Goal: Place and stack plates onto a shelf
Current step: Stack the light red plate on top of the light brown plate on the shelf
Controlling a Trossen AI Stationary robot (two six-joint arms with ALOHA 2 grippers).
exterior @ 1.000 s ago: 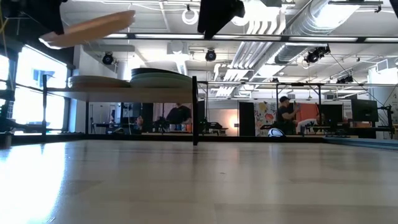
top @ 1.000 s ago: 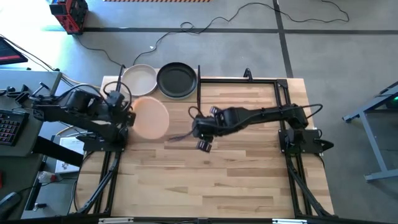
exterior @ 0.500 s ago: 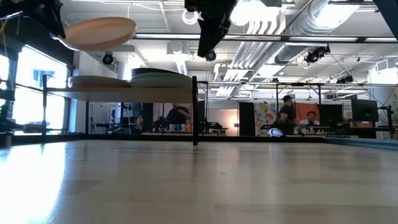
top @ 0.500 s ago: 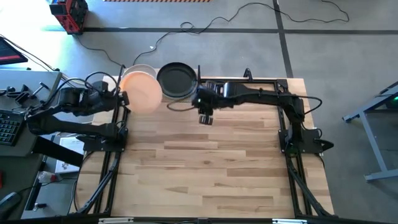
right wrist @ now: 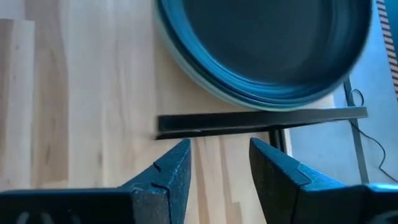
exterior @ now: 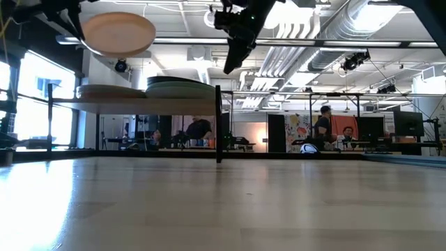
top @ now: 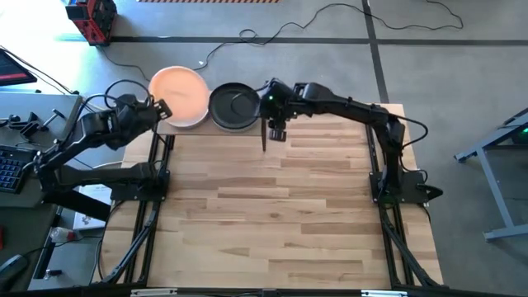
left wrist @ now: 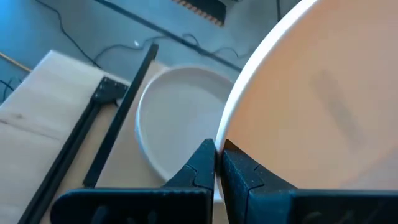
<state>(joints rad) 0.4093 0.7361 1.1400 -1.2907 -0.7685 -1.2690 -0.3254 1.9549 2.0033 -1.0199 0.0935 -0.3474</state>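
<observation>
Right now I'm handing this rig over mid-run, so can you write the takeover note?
Left gripper: shut on the salmon pink plate, held in the air above the pale plate stack on the shelf.
Right gripper: open, empty, hovering by the shelf's right end beside the black-topped stack.
Done: two stacks sit on the shelf.
Left: lower the pink plate onto the pale stack and release. No other plates show on the table.

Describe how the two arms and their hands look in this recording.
Both arms are dark, jointed and slim, with thin black cables looping along them. The left hand and the right hand each end in two matte black, angular, wedge-shaped fingers. No markings show on them.
</observation>
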